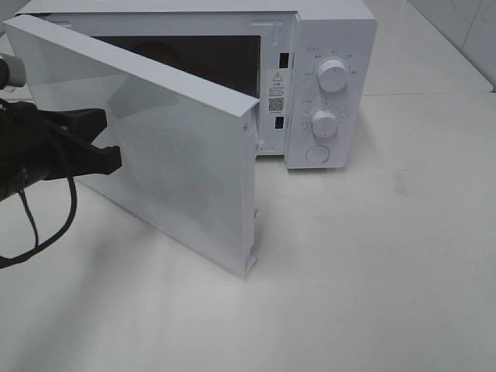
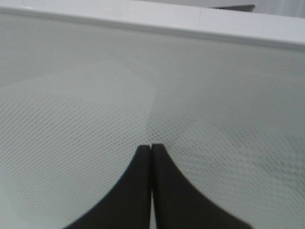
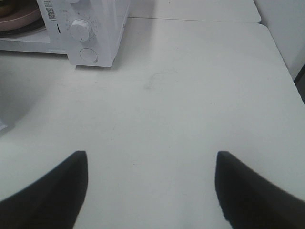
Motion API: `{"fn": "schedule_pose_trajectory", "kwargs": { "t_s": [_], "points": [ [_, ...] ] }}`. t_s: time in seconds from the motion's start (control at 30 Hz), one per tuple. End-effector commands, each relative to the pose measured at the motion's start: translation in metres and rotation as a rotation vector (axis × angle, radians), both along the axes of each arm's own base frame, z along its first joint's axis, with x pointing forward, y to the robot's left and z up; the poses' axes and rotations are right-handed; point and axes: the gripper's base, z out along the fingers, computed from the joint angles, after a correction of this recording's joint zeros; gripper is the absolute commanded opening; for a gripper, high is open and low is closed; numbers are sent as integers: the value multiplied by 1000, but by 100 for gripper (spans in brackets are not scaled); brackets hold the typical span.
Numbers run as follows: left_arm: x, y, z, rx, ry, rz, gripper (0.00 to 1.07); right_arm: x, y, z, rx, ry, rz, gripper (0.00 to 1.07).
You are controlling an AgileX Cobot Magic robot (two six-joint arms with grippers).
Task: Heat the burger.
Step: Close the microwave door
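left hand [image 2: 151,148]: fingers pressed together, empty, tips against door [image 1: 178,155] outer face. right hand [image 3: 152,155]: wide open, empty, over counter [image 1: 372,271]. burger: not clearly seen, presumably inside microwave [image 1: 329,46]. step: shutting door. next: push half-open door until latched.

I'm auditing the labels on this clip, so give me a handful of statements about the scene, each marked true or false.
1. The microwave door stands partly open. True.
2. The left gripper is spread wide. False: its fingertips are closed together, right at the door's outer face.
3. The right gripper is clamped shut. False: it is open and holds nothing, above the table.
4. The microwave's control panel has two knobs, an upper knob and a lower knob. True.
5. A reddish-brown plate lies on the table in front of the microwave. False: the plate sits inside the microwave.
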Motion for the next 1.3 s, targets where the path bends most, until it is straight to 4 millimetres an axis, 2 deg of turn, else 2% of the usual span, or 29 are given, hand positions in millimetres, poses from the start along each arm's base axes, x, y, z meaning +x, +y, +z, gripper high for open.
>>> {"fn": "schedule_pose_trajectory", "kwargs": {
  "t_s": [0.03, 0.73, 1.3],
  "points": [
    [5, -14, 5, -14, -26, -7, 0, -4, 0, -1, 9, -33, -10, 73],
    [30, -79, 3, -38, -19, -40, 0, -4, 0, -1, 9, -33, -10, 73],
    [60, -104, 8, -59, -8, -46, 0, -4, 0, -1, 12, -33, -12, 73]
  ]
}}
